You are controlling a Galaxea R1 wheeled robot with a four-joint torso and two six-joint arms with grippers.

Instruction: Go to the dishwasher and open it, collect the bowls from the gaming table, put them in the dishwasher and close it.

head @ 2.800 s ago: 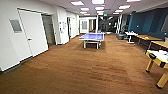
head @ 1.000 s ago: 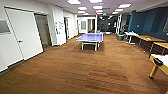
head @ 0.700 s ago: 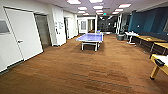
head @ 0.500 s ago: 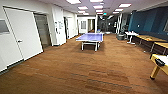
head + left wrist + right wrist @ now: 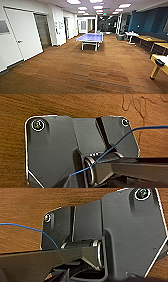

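Gaming table [image 5: 161,65], yellow with a white top, sits at the head view's right edge on the wooden floor [image 5: 82,72]. Blue ping-pong table [image 5: 91,38] stands well beyond, mid-room. White door [image 5: 25,35] at left. State of both grippers' fingers: cannot tell.

Lighting, head view: bright and even, from my vantage; source is the rows of rectangular ceiling panels [image 5: 97,7], the nearest blown to white. Far end of the hall dimmer, the blue wall [image 5: 150,21] dark. Soft shadow under the ping-pong table [image 5: 91,37]. Wood floor [image 5: 82,67] carries a faint sheen. Picture soft throughout; door [image 5: 25,32] edges lean at the margin. Wrist views: warm, evenly lit floor [image 5: 75,105], my own dark plate reasonably sharp.
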